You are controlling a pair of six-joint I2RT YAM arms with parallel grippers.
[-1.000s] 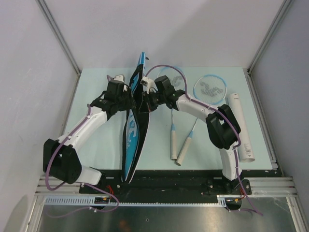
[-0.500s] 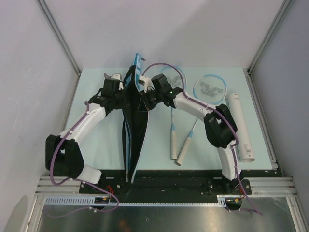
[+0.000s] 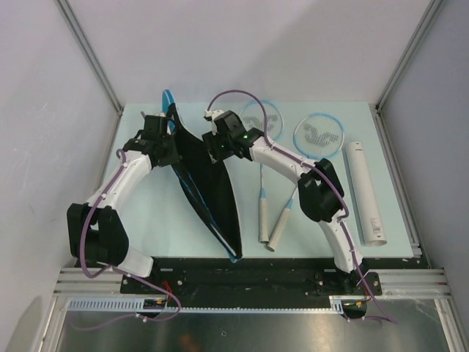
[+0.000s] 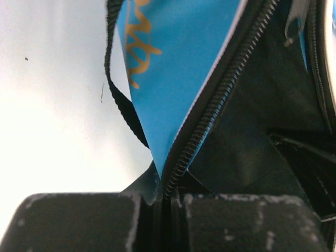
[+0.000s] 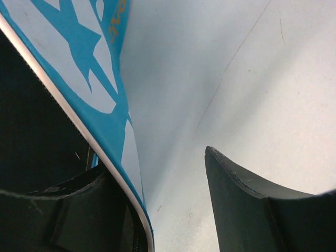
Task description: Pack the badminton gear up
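Nothing was packed yet: the left gripper (image 4: 170, 202) pinched the zipper edge of the open bag (image 3: 209, 183) in the left half of the table (image 3: 146, 220), the right gripper (image 5: 163, 178) stood with fingers apart at its other flap, and the rackets (image 3: 262, 216) and tube (image 3: 364, 192) lay outside, toward the right edge.

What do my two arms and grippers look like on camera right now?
The left arm and right arm have white link shells and bulky black joints, each trailed by a purple cable. The left gripper and right gripper are black, with scuffed dark pads. A green light shows on the right wrist.
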